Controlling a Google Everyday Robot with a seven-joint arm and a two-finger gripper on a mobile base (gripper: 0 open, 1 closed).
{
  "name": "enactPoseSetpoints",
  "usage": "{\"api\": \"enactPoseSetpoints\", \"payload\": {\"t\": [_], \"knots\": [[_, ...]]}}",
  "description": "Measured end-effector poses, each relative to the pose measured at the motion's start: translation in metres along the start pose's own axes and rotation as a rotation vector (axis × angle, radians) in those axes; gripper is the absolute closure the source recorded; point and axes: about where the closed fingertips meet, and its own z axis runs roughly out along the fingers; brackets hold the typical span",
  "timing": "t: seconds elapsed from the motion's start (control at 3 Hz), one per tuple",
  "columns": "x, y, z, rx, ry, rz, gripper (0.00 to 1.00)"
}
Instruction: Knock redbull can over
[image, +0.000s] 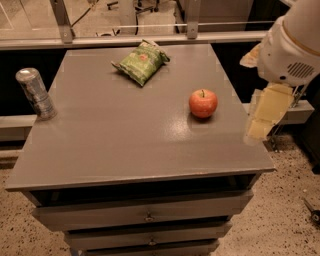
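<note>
The redbull can (35, 93) is slim and silver with blue patches. It stands upright at the far left edge of the grey table top (125, 140). My gripper (264, 116) hangs pale yellow under the white arm housing (292, 45), just off the table's right edge. It is to the right of and slightly nearer than the apple. It is far from the can, with the whole width of the table between them. Nothing is seen held in it.
A red apple (203, 103) sits on the right part of the table, close to the gripper. A green chip bag (142, 62) lies at the back centre. Drawers (148, 216) are below the top. A rail and glass wall (150, 39) run behind the table.
</note>
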Motion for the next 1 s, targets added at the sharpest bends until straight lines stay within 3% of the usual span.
{"api": "enactPoseSetpoints", "payload": {"t": [0.67,1.0], "knots": [[-0.128,-0.002,0.073,-0.083,-0.275,-0.098,0.00],[-0.146,-0.002,0.076,-0.080,-0.322,-0.104,0.00]]}}
